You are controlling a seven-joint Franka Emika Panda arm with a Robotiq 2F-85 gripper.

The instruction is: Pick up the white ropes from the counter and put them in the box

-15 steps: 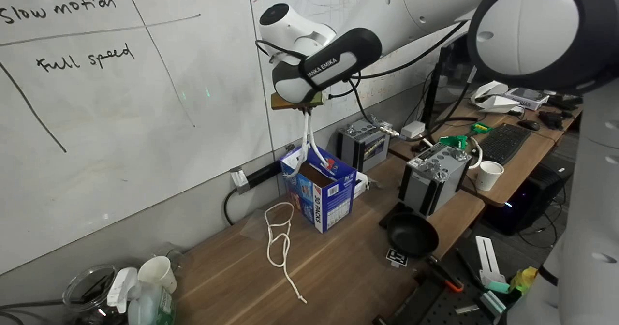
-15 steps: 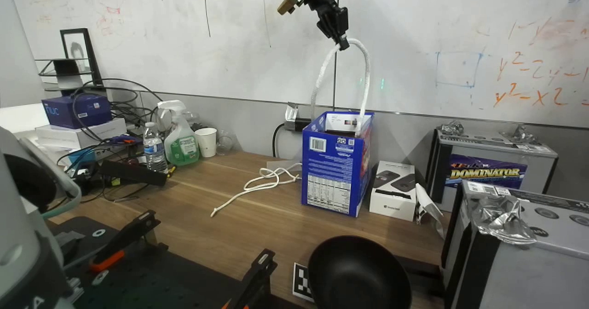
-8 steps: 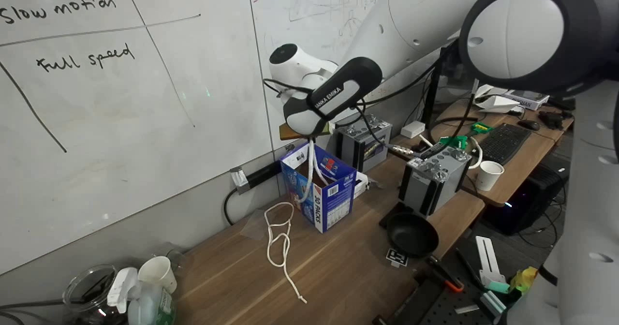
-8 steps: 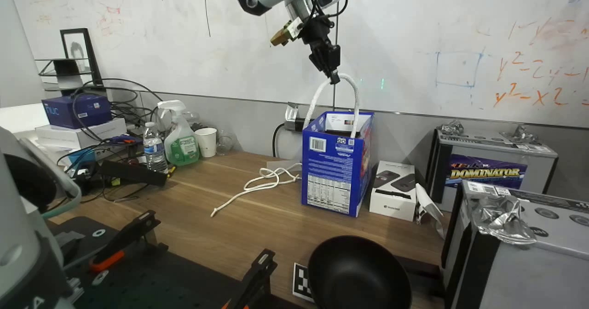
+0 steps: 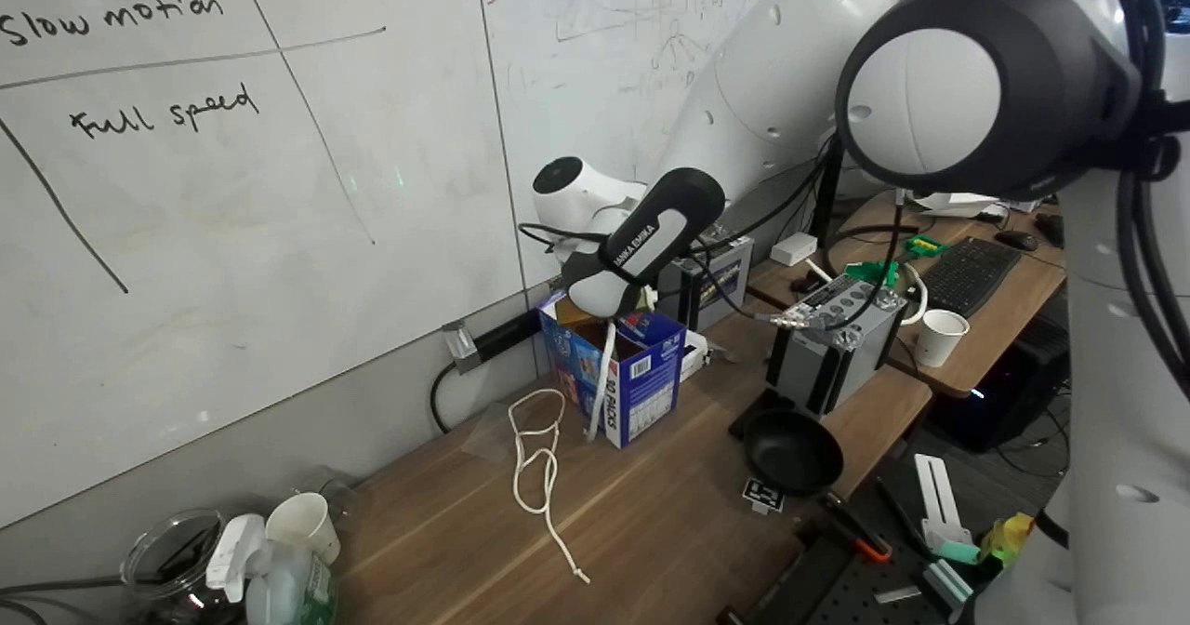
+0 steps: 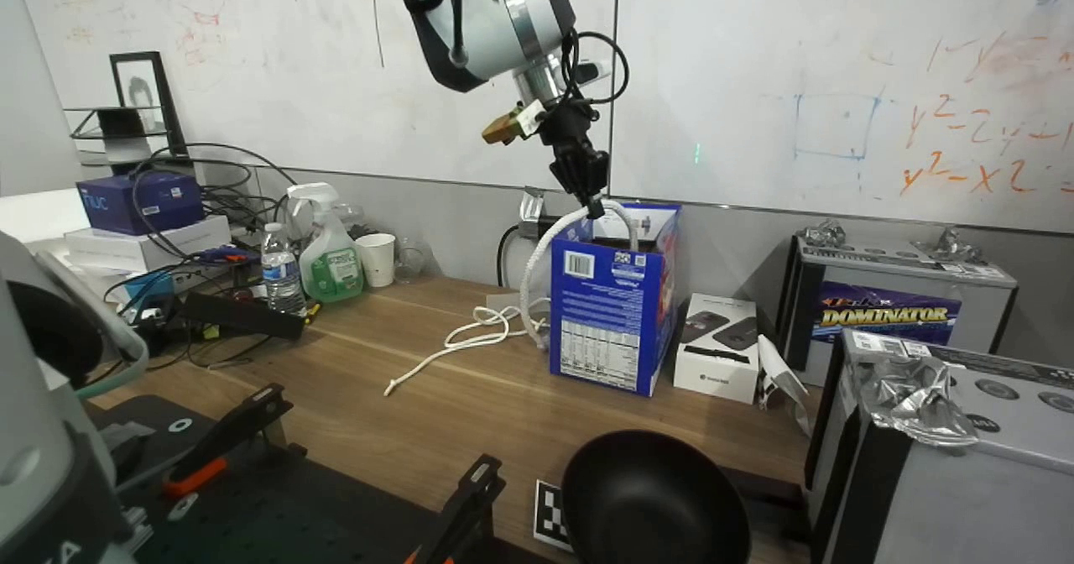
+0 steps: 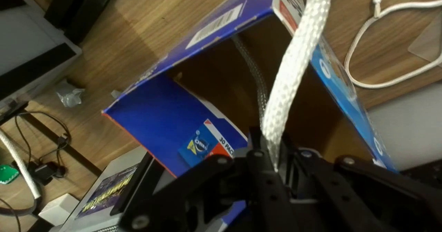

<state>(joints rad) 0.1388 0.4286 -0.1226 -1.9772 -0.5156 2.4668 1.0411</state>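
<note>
My gripper is shut on a thick white rope, just above the blue box. In the wrist view my gripper pinches this rope over the open box. One strand hangs down inside the box. The other strand passes over the rim and hangs outside, its end low beside the box wall. A thinner white rope lies in loose loops on the wood-grain counter beside the box; part of it shows in the wrist view. An arm link hides the gripper in an exterior view.
A white carton and grey batteries stand beside the box. A black pan is nearer the front. A spray bottle and a paper cup stand farther along the counter. A whiteboard wall rises behind.
My gripper has moved down toward the box with the thick rope. One strand has gone lower into the box; the other end has dropped outside the rim. The thin rope has not moved.
</note>
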